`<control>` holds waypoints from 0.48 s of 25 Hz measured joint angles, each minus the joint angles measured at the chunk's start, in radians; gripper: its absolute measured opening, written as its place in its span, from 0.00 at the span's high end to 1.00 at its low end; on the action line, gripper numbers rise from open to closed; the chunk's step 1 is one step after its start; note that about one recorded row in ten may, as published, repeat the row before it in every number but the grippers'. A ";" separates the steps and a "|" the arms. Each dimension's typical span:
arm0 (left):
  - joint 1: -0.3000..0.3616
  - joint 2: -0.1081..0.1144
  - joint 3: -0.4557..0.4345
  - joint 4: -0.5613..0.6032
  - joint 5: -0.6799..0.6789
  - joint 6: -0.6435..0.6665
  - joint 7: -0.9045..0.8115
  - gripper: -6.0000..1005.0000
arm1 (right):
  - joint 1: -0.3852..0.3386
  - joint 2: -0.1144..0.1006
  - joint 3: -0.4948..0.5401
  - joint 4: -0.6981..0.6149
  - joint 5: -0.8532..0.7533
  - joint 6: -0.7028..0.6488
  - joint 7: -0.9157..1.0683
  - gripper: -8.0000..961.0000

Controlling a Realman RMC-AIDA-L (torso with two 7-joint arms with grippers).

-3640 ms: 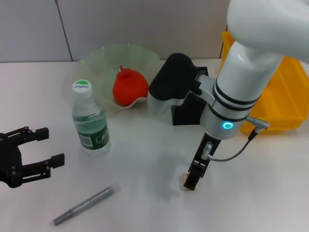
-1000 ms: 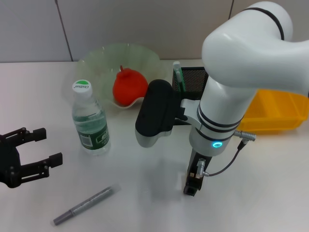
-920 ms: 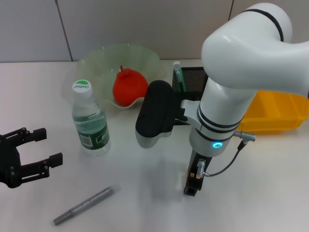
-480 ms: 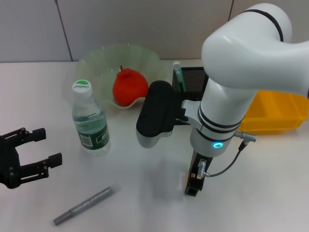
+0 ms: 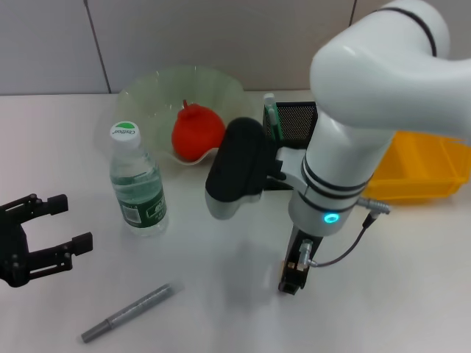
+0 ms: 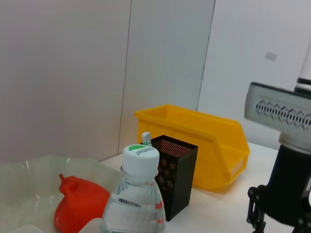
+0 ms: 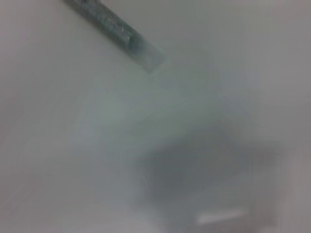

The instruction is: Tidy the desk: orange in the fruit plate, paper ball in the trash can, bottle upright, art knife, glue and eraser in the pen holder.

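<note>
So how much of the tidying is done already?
Done: the orange sits in the fruit plate and the bottle stands upright. In hand: the right end effector is down at the table; I can't see what it holds. To do: the grey art knife lies on the table. The left end effector is open.

Right gripper (image 5: 291,282) points down (jaws hidden); left gripper (image 5: 55,224) gapes.

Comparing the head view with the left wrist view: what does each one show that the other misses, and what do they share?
Of the two, only the head view shows the grey pen-shaped art knife lying on the white desk and the left tool, open.

Only the left wrist view shows the yellow bin clear of the right arm.

Both show the upright clear water bottle, red-orange fruit in the translucent green plate, the black mesh pen holder, and the right tool lowered near the desk.
</note>
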 joint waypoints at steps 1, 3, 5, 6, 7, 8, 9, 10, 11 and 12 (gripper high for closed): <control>0.001 0.000 -0.002 0.000 0.000 0.000 0.001 0.20 | -0.005 -0.001 0.023 -0.019 -0.009 -0.020 0.001 0.56; 0.001 0.000 -0.004 0.000 0.000 0.001 0.002 0.20 | -0.025 -0.004 0.095 -0.084 -0.050 -0.072 0.001 0.55; 0.004 0.000 -0.012 -0.013 -0.003 0.010 0.015 0.20 | -0.057 -0.004 0.171 -0.182 -0.114 -0.129 0.003 0.54; 0.004 0.000 -0.015 -0.018 -0.004 0.012 0.019 0.20 | -0.075 -0.003 0.208 -0.239 -0.153 -0.153 0.010 0.54; 0.004 0.000 -0.019 -0.022 -0.004 0.014 0.024 0.20 | -0.106 -0.003 0.273 -0.347 -0.228 -0.188 0.032 0.53; 0.004 0.000 -0.025 -0.028 -0.004 0.017 0.032 0.20 | -0.106 -0.003 0.273 -0.347 -0.228 -0.188 0.032 0.53; 0.004 0.000 -0.029 -0.034 -0.004 0.018 0.038 0.20 | -0.117 -0.003 0.296 -0.389 -0.257 -0.199 0.042 0.52; 0.004 0.000 -0.034 -0.043 -0.004 0.020 0.044 0.20 | -0.128 -0.004 0.324 -0.437 -0.288 -0.204 0.050 0.52; 0.004 0.000 -0.034 -0.043 -0.004 0.020 0.044 0.20 | -0.143 -0.004 0.345 -0.478 -0.314 -0.200 0.052 0.51; 0.003 0.001 -0.038 -0.053 -0.005 0.020 0.050 0.20 | -0.177 -0.005 0.372 -0.535 -0.349 -0.153 0.052 0.51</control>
